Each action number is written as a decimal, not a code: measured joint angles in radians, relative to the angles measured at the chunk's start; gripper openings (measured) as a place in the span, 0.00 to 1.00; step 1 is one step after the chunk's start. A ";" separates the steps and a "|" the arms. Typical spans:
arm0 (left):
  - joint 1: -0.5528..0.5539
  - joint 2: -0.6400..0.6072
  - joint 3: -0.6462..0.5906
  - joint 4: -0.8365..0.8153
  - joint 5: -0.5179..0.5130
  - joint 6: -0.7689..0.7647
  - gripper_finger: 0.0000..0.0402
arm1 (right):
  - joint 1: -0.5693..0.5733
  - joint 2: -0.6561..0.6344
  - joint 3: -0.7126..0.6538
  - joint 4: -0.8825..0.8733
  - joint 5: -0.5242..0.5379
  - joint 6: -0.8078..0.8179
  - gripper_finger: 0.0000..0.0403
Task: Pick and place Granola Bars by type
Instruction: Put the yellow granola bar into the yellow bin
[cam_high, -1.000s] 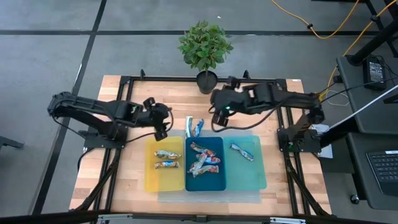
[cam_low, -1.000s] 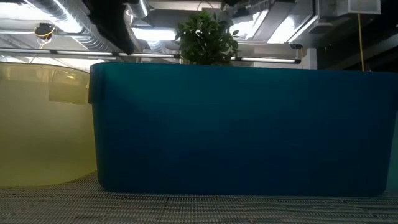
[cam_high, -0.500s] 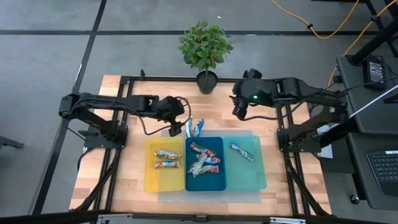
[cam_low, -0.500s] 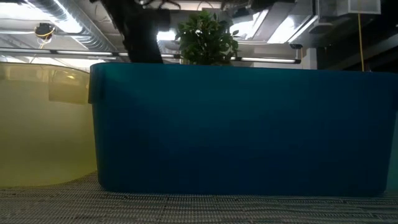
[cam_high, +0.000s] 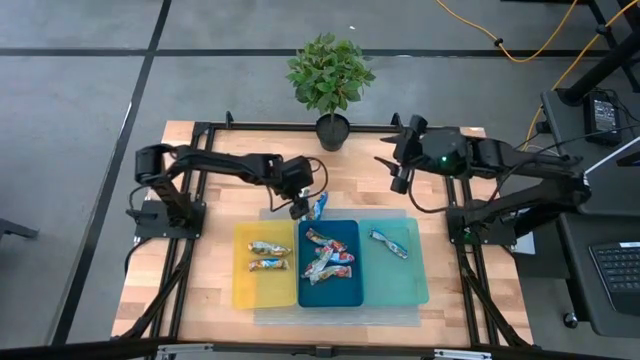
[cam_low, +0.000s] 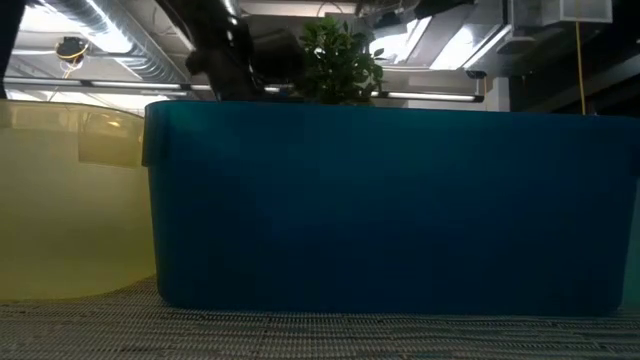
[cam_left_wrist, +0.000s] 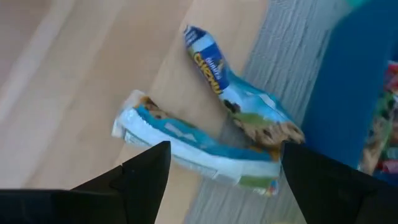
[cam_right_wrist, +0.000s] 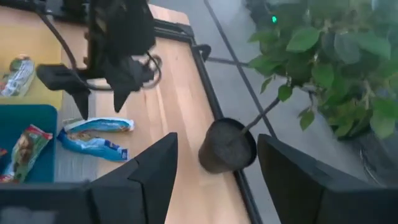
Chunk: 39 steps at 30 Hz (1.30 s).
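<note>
left tool (cam_high: 300, 208) moved over blue bars (cam_high: 317, 206) | fingers spread, straddling

- Reaching in from the left side of the bench, left arm stretching across toward the middle.
- Pointing downward, left pincer (cam_high: 299, 208) hovering low over the bench, fingers spread wide apart and gripping nothing.
- Showing both dark fingers (cam_left_wrist: 143, 174) at the near edge of the left wrist view, a clear gap lying between them.
- Extending from the right side, right arm bending back toward the bench's far right part.
- Hanging raised above the bench, right pincer (cam_high: 400, 180) keeping well apart from the left one.
- Standing parted too, right fingers (cam_right_wrist: 152, 165) holding nothing.
</note>
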 joint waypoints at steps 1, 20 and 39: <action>0.006 0.016 0.000 0.014 0.009 -0.015 0.73 | -0.010 -0.003 0.000 0.006 -0.022 -0.019 0.55; 0.047 0.170 0.004 0.080 -0.023 -0.169 0.70 | -0.234 -0.013 0.000 0.011 -0.317 -0.168 0.55; 0.053 0.171 0.042 0.037 0.009 -0.192 0.16 | -0.261 -0.013 0.000 0.017 -0.323 -0.168 0.55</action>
